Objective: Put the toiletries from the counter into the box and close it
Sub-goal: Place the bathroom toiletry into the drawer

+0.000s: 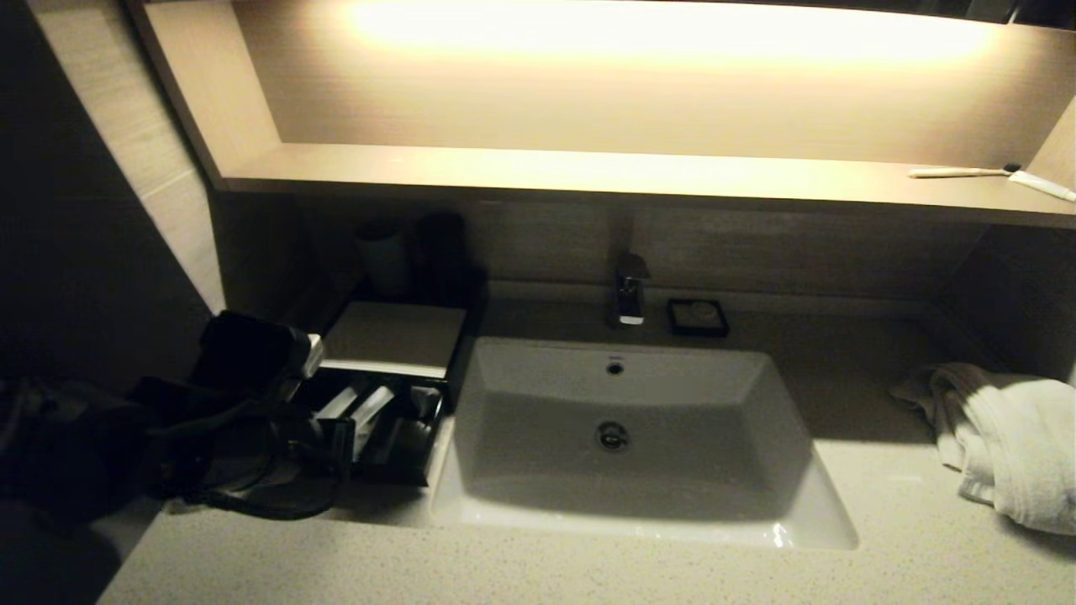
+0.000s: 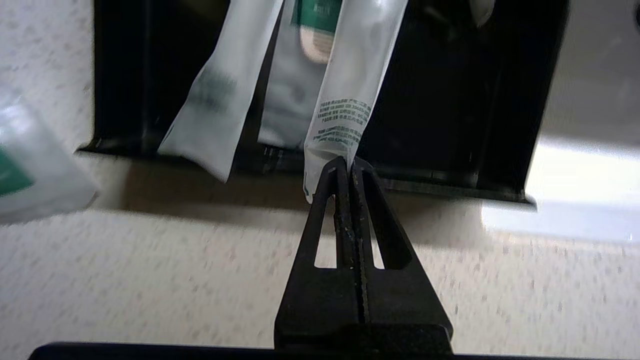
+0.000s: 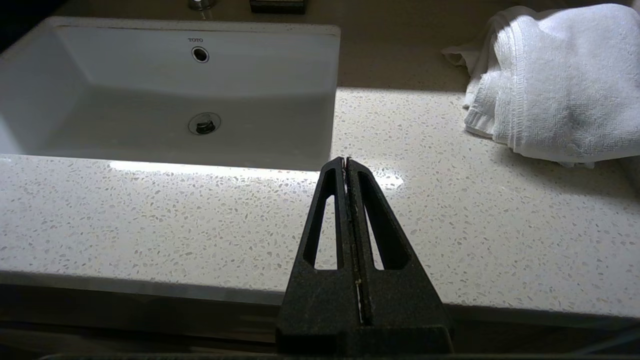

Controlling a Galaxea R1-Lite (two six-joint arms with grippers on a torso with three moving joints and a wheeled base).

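The black box (image 1: pixel 391 334) with its pale top stands left of the basin, its drawer (image 1: pixel 403 458) pulled out toward me. My left gripper (image 2: pixel 346 162) is shut on the near end of a clear-wrapped stick (image 2: pixel 350 85) that slants into the drawer (image 2: pixel 450 100). A second wrapped stick (image 2: pixel 220 95) and a white sachet with a green label (image 2: pixel 300 70) lie in the drawer beside it. Another green-labelled packet (image 2: pixel 30 170) lies on the speckled counter (image 2: pixel 150 280) outside the drawer. My right gripper (image 3: pixel 346 161) is shut and holds nothing, over the counter's front edge.
A white basin (image 1: pixel 504 370) with a tap (image 1: pixel 630 290) fills the middle. A small black soap dish (image 1: pixel 698 317) sits behind it. A white towel (image 1: pixel 1009 437) is heaped at the right. Dark cups (image 1: pixel 387 252) stand behind the box. A toothbrush (image 1: pixel 958 172) lies on the lit shelf.
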